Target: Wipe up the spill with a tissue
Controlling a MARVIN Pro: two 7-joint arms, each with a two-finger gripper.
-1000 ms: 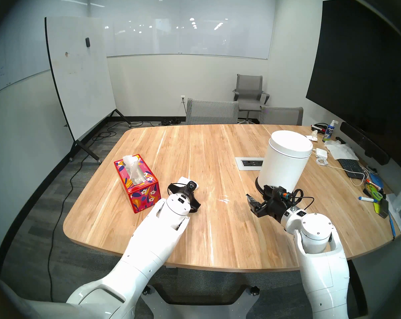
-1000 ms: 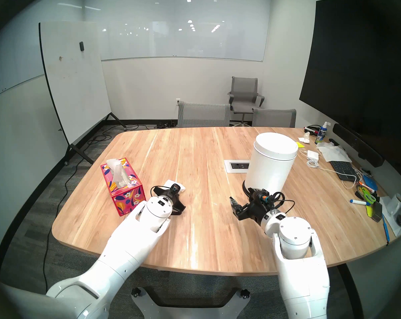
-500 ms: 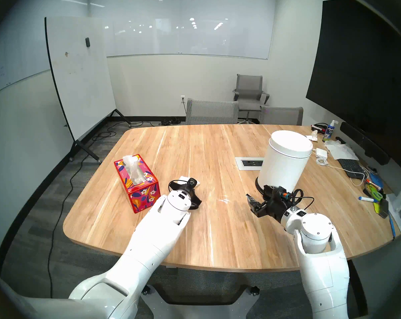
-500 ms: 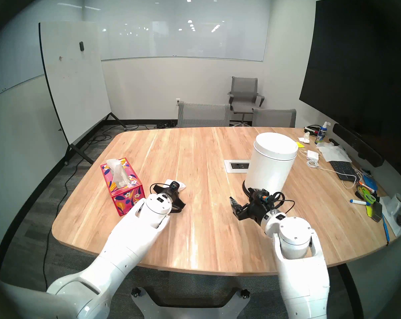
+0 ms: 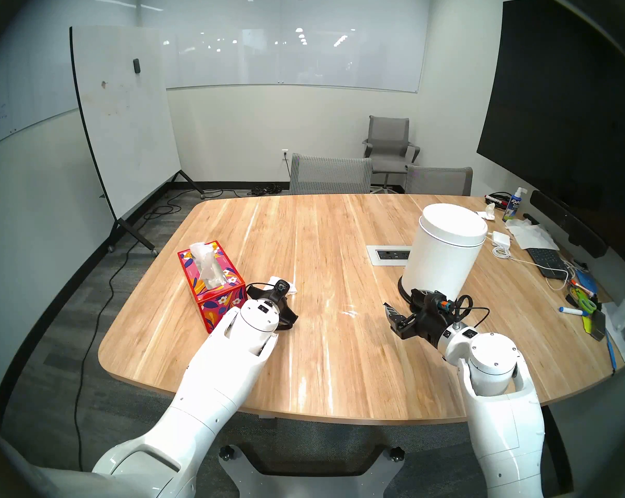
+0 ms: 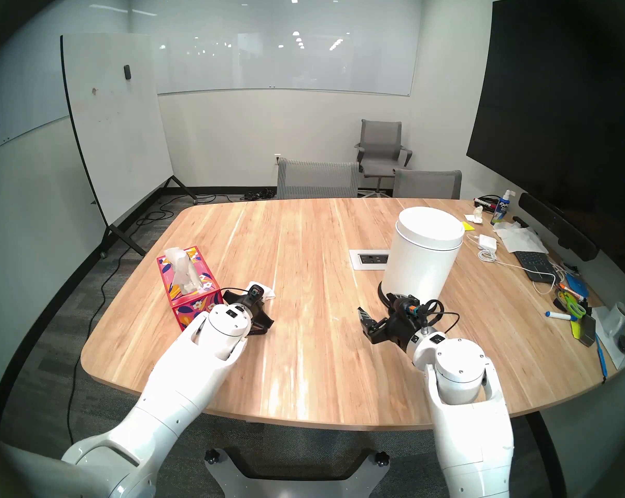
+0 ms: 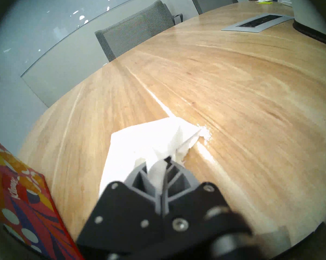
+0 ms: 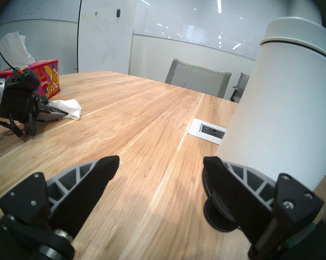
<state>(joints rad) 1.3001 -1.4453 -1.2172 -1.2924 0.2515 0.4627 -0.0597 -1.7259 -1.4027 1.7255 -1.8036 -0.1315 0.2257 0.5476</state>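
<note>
Table [image 5: 303, 235] of pale wood carries everything. White bin [image 5: 443, 253] stands right of centre; the right gripper [image 8: 161, 171] hovers just beside its base, jaws apart and empty. Red floral tissue box [image 5: 214, 289] sits left. Beside it the left gripper [image 7: 163, 171] pinches the tissue [image 7: 139, 141], which is pressed flat on the wood. Thin glossy spill [image 5: 348, 312] glints between the arms.

A red floral tissue box [image 5: 215, 285] and white bin [image 5: 443, 251] (lid closed) stand on the wooden table [image 5: 303, 231].

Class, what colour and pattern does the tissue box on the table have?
The tissue box is red with a bright floral print, clearest in the head view.
</note>
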